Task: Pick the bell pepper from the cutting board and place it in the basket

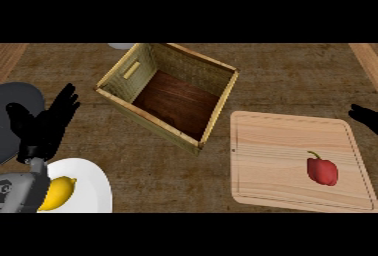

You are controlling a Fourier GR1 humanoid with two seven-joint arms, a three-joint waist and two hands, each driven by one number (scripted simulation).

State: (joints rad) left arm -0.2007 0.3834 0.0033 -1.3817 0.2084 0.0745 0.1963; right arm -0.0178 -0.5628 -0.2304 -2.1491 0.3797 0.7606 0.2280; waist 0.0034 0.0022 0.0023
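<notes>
Nearest to you, at the counter's [295,75] lower left corner, a lemon [59,192] lies on a white plate [92,182], partly behind the left forearm. Above it the left hand [44,122] stands with its fingers straight and spread, holding nothing; it is resting near the left edge.

On the right, the board [280,150] carries the pepper [322,170], which lies a little right of the board's centre, stem pointing up and left. Nothing touches it, so I judge the picking step is not yet begun.

Your right hand [365,117] shows only at the right edge, above the board's upper right corner and well apart from the pepper. You cannot tell if its fingers are apart or together.

Farther, the basket [118,82] stands at the top centre, tilted, just beside the board's upper left corner. The next move, I think, calls for bringing the right hand down over the pepper.
</notes>
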